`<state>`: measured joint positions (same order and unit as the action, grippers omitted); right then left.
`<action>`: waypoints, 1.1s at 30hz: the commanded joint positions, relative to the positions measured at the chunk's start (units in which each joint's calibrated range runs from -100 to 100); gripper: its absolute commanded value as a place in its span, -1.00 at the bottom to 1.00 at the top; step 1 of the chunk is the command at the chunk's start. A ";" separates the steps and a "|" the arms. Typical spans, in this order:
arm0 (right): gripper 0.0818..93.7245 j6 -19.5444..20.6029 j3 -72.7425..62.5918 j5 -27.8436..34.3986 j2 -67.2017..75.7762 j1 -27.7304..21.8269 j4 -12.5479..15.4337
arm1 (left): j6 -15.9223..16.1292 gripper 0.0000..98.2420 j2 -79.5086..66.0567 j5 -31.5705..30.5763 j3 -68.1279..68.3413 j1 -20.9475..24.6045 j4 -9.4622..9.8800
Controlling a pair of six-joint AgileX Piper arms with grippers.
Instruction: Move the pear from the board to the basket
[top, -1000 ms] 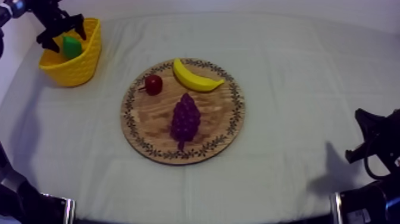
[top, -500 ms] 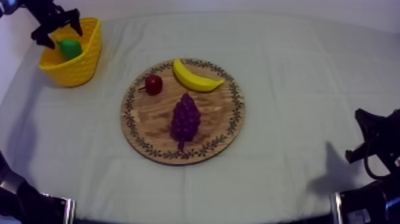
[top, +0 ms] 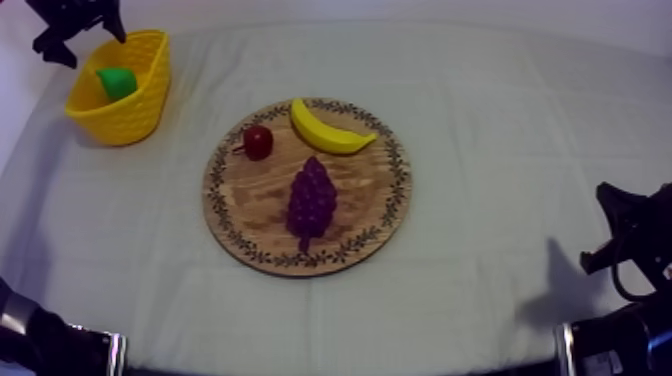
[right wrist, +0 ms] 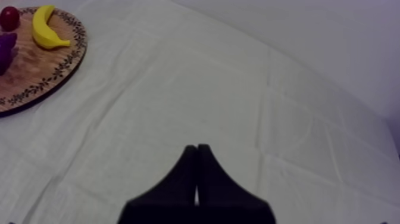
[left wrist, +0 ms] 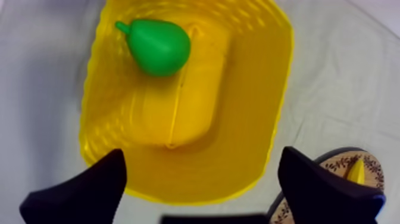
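The pear [left wrist: 158,46] lies on its side inside the yellow basket [left wrist: 271,107], its stem pointing toward the wall and nothing gripping it. The left gripper [left wrist: 201,170] hangs above the basket with its fingers spread wide and empty, the pear below and a little ahead of them, so the job looks done. To the right of the wooden board [top: 250,200], the right gripper [right wrist: 196,156] rests low with fingers pressed together, well apart.

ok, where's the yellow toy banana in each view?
Top view: yellow toy banana on the round wooden board with patterned rim, right of the small red fruit.
Left wrist view: one end, on the board past the yellow basket.
Right wrist view: on the board, beside the small red fruit.
Shared landmark: the board's rim.
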<state>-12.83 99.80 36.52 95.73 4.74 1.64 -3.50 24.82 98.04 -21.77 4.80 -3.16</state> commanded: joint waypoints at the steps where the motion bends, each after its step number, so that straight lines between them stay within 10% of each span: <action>1: -1.00 0.01 -0.02 0.02 0.03 0.01 -0.01 | 0.13 0.95 -2.36 0.01 1.12 -0.03 0.01; 33: -1.00 0.01 -0.02 0.02 0.03 0.01 -0.01 | 2.01 0.22 -36.40 -16.33 39.63 0.85 -0.71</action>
<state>-12.83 99.80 36.52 95.73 4.74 1.64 -1.62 -9.62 83.11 13.69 5.53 -3.78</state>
